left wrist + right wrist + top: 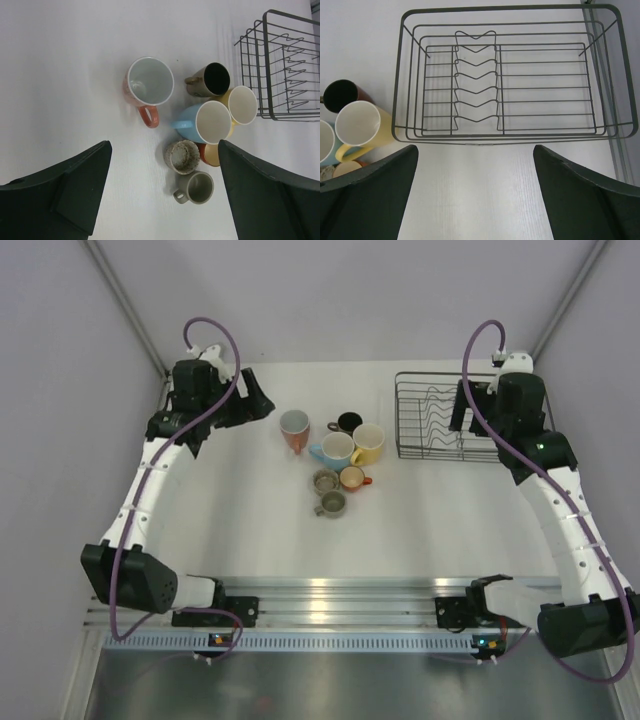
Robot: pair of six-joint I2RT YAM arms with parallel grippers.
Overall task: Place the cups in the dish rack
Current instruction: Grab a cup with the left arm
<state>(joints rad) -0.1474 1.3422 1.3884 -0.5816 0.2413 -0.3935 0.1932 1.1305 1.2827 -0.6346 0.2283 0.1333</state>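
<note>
Top external: high behind the arm bases (215,598), looks down on the whole table (250,540). Left wrist: above the cups (212,122), facing down. Right wrist: close over the dish rack (500,102). Wrist views share rack, yellow cup (360,122).

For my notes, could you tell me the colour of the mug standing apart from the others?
Salmon-pink mug, white inside; left wrist view shows it best.

Bright, even, diffuse light; faint soft shadows beside cups (150,82); glare on metal rail (320,585); focus sharp.
</note>
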